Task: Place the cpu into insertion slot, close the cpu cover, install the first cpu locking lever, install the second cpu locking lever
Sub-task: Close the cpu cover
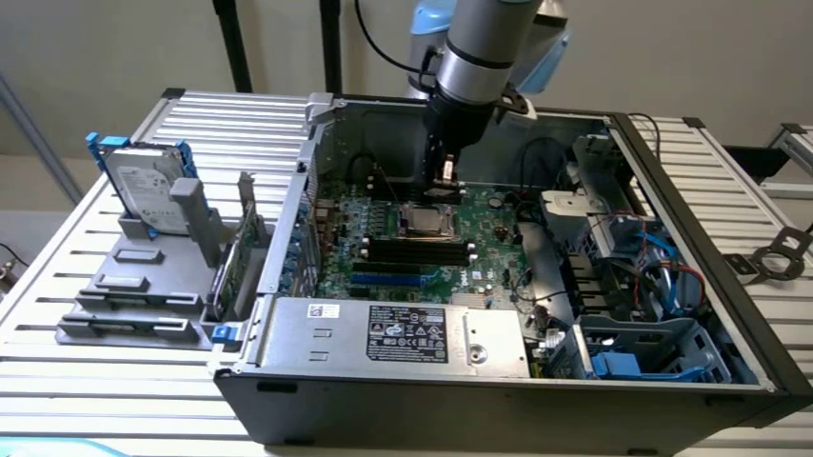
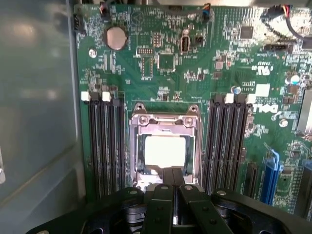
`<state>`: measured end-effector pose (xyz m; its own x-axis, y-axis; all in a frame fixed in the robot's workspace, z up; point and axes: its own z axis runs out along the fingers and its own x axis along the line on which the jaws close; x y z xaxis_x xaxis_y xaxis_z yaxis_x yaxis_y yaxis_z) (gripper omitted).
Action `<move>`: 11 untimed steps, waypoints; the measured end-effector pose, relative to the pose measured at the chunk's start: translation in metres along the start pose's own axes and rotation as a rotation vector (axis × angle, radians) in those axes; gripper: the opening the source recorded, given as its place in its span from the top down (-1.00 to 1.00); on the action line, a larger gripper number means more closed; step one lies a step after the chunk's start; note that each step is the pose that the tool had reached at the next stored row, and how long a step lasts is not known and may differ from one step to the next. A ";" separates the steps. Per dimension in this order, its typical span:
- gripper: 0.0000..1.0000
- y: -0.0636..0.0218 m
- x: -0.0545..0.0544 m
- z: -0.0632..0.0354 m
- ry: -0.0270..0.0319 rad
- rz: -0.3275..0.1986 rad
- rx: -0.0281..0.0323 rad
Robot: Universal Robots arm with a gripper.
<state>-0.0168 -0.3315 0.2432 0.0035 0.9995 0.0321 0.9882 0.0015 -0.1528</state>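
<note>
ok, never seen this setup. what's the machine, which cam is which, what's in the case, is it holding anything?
It is a single robot arm reaching down into an open desktop computer case that lies on a slatted metal table. The exterior view is a camera off the arm looking at the whole scene. The wrist view is a camera on the arm, looking down past its hand onto the green motherboard.

In the middle of the board sits the insertion slot with the cpu in it, its pale top showing through the window of the silvery cpu cover. Black memory sticks run on both sides. A hard drive stands in a grey rack on the exterior view's left.

The hand is shut, its tips at the edge of the socket. Nothing appears to be held.
</note>
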 end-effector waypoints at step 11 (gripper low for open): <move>0.79 -0.0047 0.000 0.0014 -0.0001 -0.001 0.0018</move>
<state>-0.0216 -0.3315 0.2426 0.0025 0.9995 0.0321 0.9880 0.0025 -0.1546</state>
